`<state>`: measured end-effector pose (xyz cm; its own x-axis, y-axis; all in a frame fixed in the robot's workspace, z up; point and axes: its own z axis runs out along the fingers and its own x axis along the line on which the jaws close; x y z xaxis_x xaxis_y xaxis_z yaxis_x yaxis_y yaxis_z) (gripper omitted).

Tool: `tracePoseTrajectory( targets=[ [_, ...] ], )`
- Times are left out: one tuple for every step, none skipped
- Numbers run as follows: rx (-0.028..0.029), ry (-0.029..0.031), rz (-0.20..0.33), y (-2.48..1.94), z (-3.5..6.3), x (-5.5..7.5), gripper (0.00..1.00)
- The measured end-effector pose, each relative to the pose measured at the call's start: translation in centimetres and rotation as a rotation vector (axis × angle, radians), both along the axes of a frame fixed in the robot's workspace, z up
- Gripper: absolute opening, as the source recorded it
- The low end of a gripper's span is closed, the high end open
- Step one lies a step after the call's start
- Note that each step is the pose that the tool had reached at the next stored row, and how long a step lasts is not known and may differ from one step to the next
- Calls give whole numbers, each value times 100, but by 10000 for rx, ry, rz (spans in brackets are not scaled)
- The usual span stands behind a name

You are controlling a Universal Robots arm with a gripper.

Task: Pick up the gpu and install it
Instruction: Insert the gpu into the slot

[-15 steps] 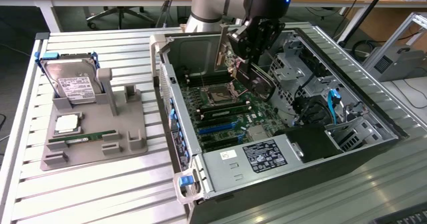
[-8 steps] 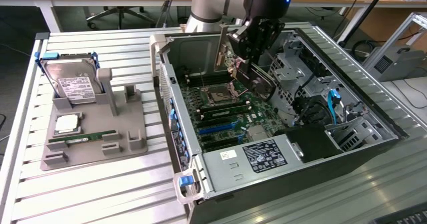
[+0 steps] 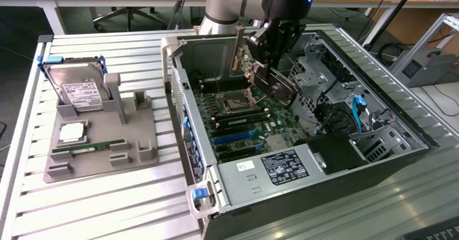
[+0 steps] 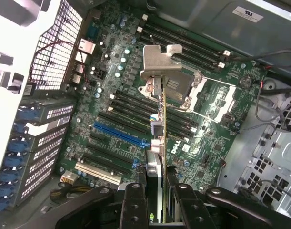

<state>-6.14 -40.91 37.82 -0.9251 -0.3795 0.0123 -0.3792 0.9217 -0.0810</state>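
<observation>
The tool (image 4: 155,195) is clamped on the gpu (image 4: 159,124), held directly beneath it and clear of the motherboard (image 4: 107,86), so pickup is complete and seating apparently not yet done.

Above the motherboard (image 4: 83,129) the gpu (image 4: 155,164) shows edge-on, its near end hidden between the fingers (image 4: 134,202) (and cut by the wrist view's edge); the slot beneath it is seemingly covered by the card, so which one cannot be told.
</observation>
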Motion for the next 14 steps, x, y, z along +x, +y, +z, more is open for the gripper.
tracePoseTrajectory(
  targets=[
    [0, 0, 19, 0, 0, 0, 27],
    [0, 0, 38, 0, 0, 0, 27],
    [0, 0, 63, 0, 0, 0, 27],
    [-1, 0, 79, 0, 0, 0, 27],
    [-1, 0, 115, 0, 0, 0, 27],
    [-2, 0, 147, 0, 0, 0, 27],
    [-2, 0, 179, 0, 0, 0, 27],
    [-2, 0, 206, 0, 0, 0, 27],
    [-2, 0, 223, 0, 0, 0, 27],
    [-3, 0, 242, 0, 0, 0, 27],
    [-3, 0, 262, 0, 0, 0, 27],
    [-4, 0, 281, 0, 0, 0, 27],
    [-4, 0, 300, 0, 0, 0, 27],
    [-4, 0, 320, 0, 0, 0, 27]
  ],
)
